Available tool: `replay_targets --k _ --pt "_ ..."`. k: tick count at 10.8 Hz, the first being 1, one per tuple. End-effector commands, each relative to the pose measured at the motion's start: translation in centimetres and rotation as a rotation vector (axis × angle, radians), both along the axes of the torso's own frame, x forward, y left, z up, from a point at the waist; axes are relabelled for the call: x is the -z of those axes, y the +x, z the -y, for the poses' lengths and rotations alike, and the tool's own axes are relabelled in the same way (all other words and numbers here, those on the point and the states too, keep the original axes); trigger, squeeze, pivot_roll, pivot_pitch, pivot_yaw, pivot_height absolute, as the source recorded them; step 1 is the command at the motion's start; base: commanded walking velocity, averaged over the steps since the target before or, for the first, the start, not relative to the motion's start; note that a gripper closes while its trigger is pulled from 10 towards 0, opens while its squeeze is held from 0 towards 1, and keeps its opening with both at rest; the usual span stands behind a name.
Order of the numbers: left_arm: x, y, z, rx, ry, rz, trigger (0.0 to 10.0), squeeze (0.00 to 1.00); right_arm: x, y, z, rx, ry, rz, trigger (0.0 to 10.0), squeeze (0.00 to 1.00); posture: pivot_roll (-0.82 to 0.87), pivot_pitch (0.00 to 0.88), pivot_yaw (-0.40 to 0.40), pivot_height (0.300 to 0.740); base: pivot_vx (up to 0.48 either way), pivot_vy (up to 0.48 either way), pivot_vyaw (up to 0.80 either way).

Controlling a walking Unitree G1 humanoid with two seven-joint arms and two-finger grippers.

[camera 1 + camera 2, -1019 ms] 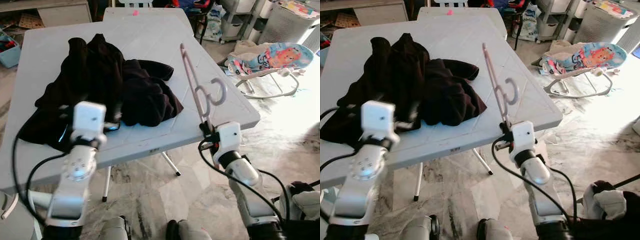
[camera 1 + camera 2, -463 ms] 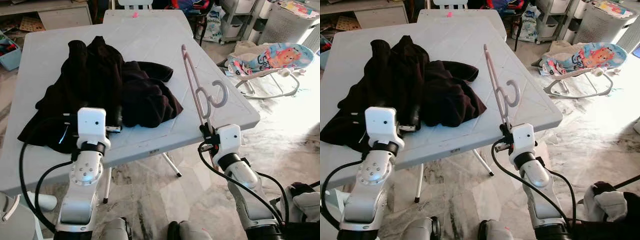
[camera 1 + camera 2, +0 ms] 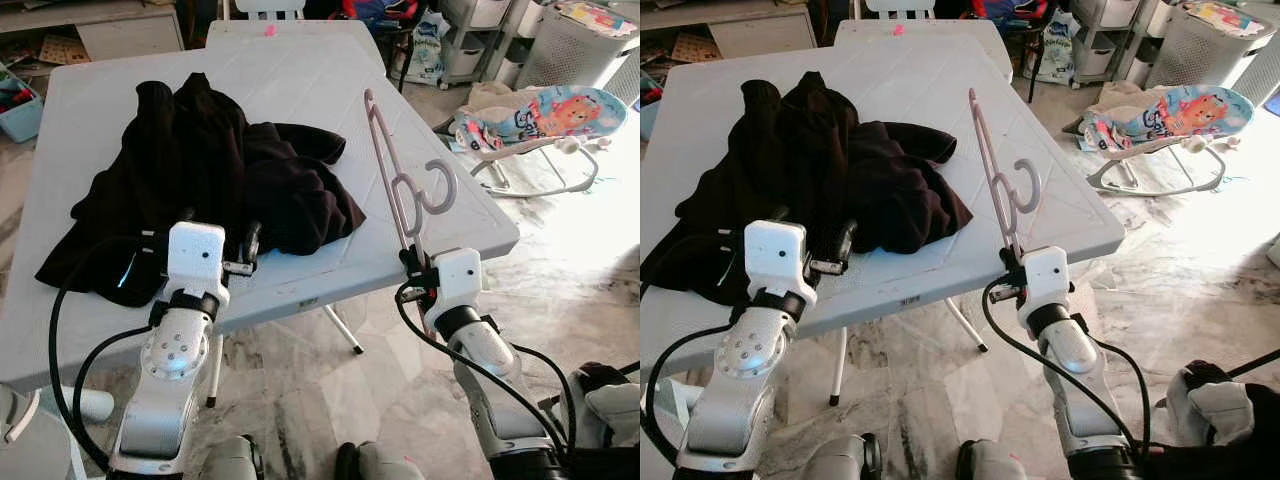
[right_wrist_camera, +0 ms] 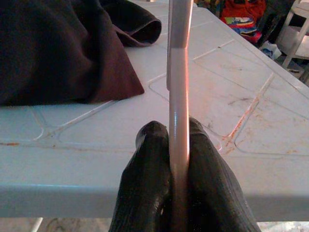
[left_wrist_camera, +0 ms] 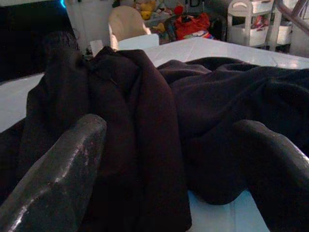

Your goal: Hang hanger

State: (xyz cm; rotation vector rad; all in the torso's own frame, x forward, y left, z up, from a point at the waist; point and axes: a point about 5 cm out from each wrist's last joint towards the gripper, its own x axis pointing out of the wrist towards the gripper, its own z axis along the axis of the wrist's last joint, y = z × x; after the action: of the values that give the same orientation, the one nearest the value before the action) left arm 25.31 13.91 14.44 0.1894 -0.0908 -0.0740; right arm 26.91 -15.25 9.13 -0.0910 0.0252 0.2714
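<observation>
Both head eyes look forward and down from above at the white table (image 3: 300, 70), while each wrist camera skims its surface close up toward twelve o'clock.

Two silver arms, jointed in rounded segments, with round caps and small screw holes on the left forearm. White boxy wrist block on each arm, the left wrist block (image 3: 195, 255) with a dark dot on its face, the right wrist block (image 3: 458, 279) the same. Black cables looping from each wrist down along the forearm. Long black fingers (image 5: 53, 179), matte and slightly speckled, rounded at the tips. Pale rounded feet below.
</observation>
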Motion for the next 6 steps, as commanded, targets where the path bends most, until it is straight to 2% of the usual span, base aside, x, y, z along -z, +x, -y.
replay_targets --k 1,3,6 --pt "0.41 -0.24 -0.03 0.003 0.023 -0.006 10.0 0.0 0.49 -0.2 0.04 0.015 0.004 -0.027 10.0 0.0 -0.03 0.072 -0.013 0.74 0.0 0.0 0.0" --pt "0.85 -0.92 -0.62 0.009 0.04 -0.014 10.0 0.0 0.46 -0.26 0.8 0.035 -0.007 -0.022 10.0 0.0 -0.03 0.076 -0.013 0.74 0.0 0.0 0.0" --pt "0.63 -0.67 -0.12 0.015 0.036 0.002 10.0 0.0 0.18 0.06 0.48 0.033 -0.005 -0.014 10.0 0.0 -0.03 0.077 -0.015 0.74 0.0 0.0 0.0"
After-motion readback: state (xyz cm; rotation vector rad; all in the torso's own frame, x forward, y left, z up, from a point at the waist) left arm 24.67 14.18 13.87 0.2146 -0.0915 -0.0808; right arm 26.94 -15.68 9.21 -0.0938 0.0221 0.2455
